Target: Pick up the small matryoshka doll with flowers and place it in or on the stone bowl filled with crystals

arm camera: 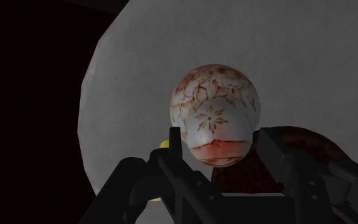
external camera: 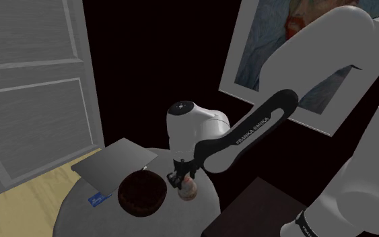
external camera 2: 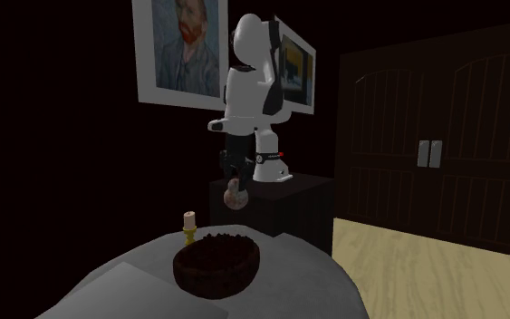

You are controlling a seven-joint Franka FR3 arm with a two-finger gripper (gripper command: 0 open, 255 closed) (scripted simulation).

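Observation:
My gripper (external camera: 183,179) is shut on the small doll (external camera: 189,191), a rounded whitish figure with brown flower patterns and a reddish band. In the second exterior view the doll (external camera 2: 235,194) hangs from the gripper (external camera 2: 234,178) above the far edge of the round grey table (external camera 2: 307,281). In the wrist view the black fingers (arm camera: 173,162) clasp the doll (arm camera: 214,114) on both sides. The dark round bowl (external camera: 141,192) holding dark red crystals stands on the table beside the doll, towards the shoulder view's left. From the second exterior view the bowl (external camera 2: 216,263) is nearer the camera than the doll.
A flat grey slab (external camera: 114,165) and a small blue card (external camera: 98,198) lie on the table (external camera: 73,212) behind and beside the bowl. A short candle on a yellow holder (external camera 2: 189,227) stands near the bowl. My dark stand (external camera: 265,209) adjoins the table.

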